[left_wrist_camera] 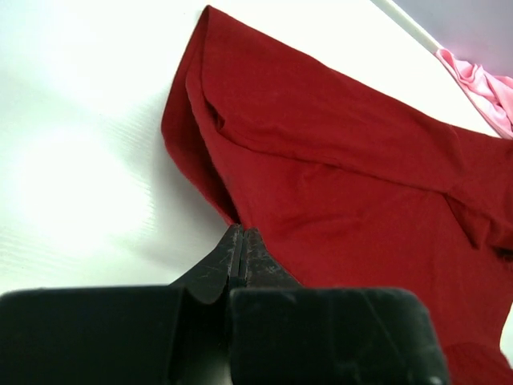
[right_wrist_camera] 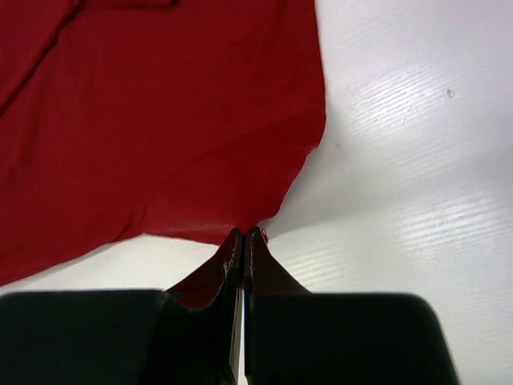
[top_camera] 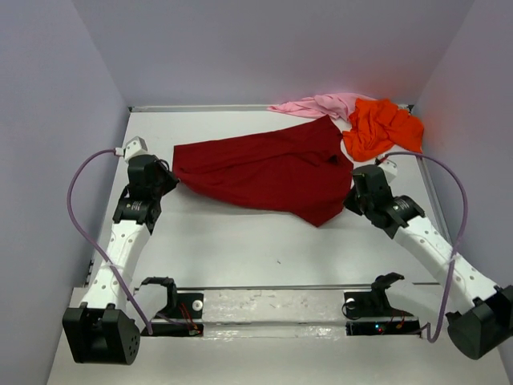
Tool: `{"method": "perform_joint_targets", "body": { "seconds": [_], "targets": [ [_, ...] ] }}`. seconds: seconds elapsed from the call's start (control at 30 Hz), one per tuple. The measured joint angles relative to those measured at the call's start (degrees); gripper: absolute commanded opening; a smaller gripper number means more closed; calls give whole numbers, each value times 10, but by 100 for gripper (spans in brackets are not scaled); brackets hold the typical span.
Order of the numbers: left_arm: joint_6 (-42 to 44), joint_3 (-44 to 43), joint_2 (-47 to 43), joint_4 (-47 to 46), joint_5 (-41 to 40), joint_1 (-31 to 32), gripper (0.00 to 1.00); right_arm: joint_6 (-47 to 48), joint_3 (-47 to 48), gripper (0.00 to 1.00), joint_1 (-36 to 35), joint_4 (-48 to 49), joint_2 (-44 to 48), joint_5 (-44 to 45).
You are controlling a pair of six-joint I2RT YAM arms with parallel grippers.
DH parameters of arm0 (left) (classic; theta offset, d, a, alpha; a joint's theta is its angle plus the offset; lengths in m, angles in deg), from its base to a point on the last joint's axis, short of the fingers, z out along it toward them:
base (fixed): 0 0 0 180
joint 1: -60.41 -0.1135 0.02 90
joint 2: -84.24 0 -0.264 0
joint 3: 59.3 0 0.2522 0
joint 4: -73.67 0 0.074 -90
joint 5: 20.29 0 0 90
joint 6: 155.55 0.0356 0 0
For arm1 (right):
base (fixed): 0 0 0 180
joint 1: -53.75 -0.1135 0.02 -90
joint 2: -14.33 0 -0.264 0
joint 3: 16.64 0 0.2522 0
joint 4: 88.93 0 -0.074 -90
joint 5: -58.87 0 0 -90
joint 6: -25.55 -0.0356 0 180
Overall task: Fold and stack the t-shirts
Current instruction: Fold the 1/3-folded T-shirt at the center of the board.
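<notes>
Left pincer [left_wrist_camera: 243, 235]: jaws pressed together with no gap, tips at the near-left edge of the crimson t-shirt [left_wrist_camera: 345, 200], apparently nipping its doubled-over hem.
Right pincer [right_wrist_camera: 244, 234]: likewise closed tight, with its tips on the same shirt's near-right corner; a sliver of red cloth shows beside them.
Crimson shirt's place: spread across the middle of the counter [top_camera: 240, 249] between the two arms, wrinkled, its left edge turned over on itself.
Why held so: a grip at each end would let the arms draw the cloth taut and flat, probably to prepare the first fold.
Orange t-shirt [top_camera: 381, 128]: crumpled in the far right corner, just beside the crimson one's far end.
Pink t-shirt [top_camera: 321, 104]: bunched along the far edge, left of the orange and touching it.
Progress: early, by the look of it; no shirt is neatly folded and no stack is begun.
Risk: such thin pinches at the hem could slip under a hard pull.
</notes>
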Motion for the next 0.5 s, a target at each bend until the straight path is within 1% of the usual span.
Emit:
{"method": "perform_joint_targets", "body": {
  "seconds": [0.27,0.37,0.5],
  "targets": [
    [-16,0,23,-12,-19,-4,0,28,48,0,0,68,-156,59],
    [-22,-1,54,-21,-23,-5,0,38,87,0,0,91,-211,76],
    [-29,-7,97,-28,-30,-7,0,46,124,0,3,111,-255,89]
  ]
}}
